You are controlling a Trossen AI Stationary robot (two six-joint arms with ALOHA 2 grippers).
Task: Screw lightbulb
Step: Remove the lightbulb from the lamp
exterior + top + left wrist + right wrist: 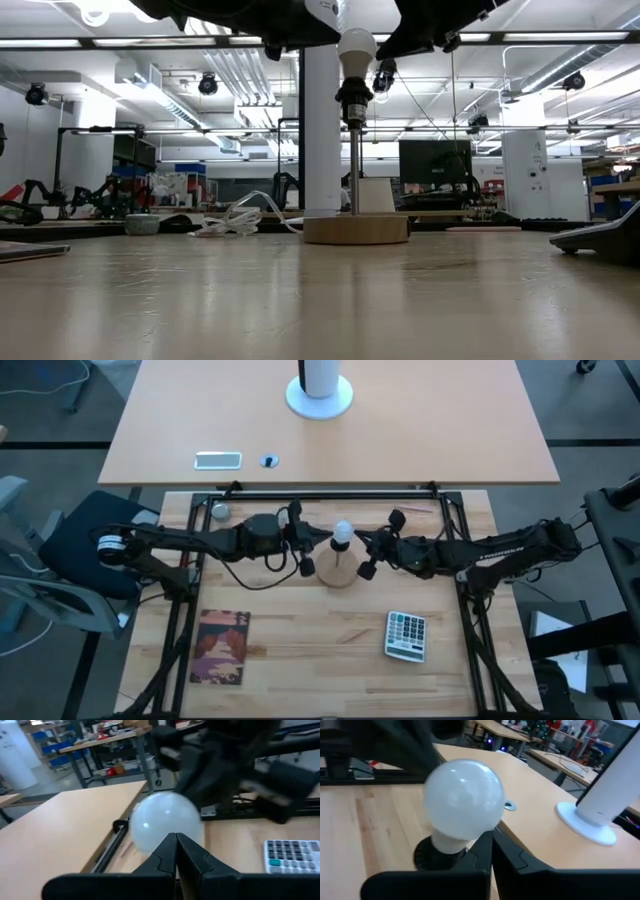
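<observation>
Now both closed grippers flank the lightbulb (pixel 343 532), seated in its socket.

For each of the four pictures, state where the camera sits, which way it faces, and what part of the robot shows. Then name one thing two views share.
High view: above the table, facing straight down; both dark arms meet at the frosted-white round lightbulb on its round wooden lamp base.
Low view: at tabletop height, facing level into the room; arm parts at the top edge.
Left wrist view: behind the shut left gripper, facing the lightbulb.
Right wrist view: behind the shut right gripper, facing the lightbulb.
Shared: the grey calculator, in the high and left wrist views.
</observation>
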